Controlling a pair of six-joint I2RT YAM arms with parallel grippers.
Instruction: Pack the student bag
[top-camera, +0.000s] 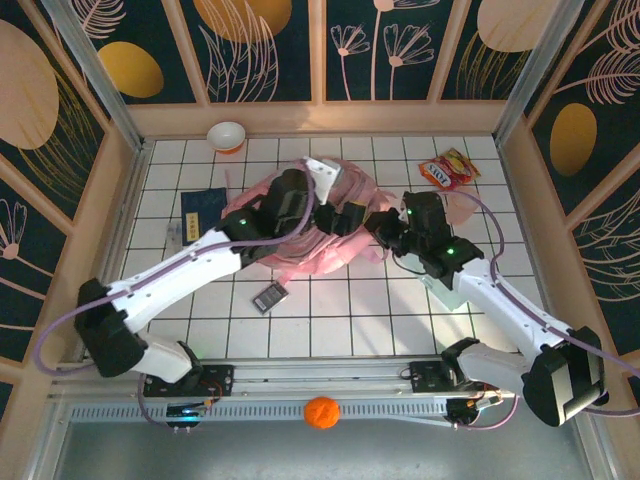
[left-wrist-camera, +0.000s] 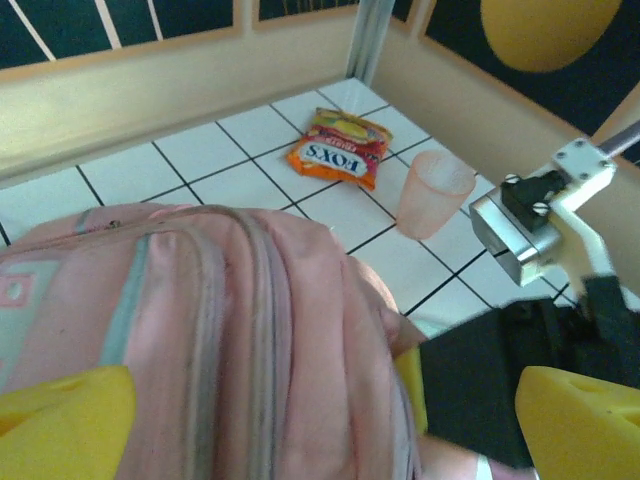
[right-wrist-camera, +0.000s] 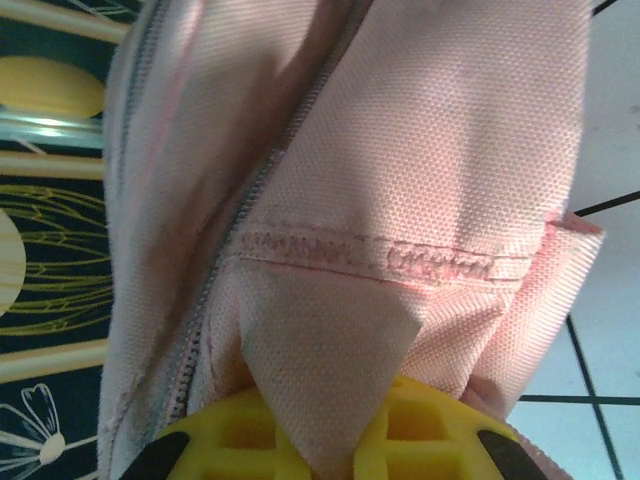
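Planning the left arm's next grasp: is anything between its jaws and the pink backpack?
Nothing covers most of the soft pink fabric backpack under the left gripper, whose jaws stand open. But the right gripper, clamped on the bag's fabric, has its black body inside that span.

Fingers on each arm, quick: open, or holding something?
Left fingers: open, above the pink backpack.
Right fingers: closed on a fold of the backpack.

The table (top-camera: 330, 320) is viewed steeply downward from above the near edge. The student bag (top-camera: 340, 257) (left-wrist-camera: 250, 320) (right-wrist-camera: 430, 140) is shared by all views: closely from the left wrist, facing far right; nearer still from the right wrist.
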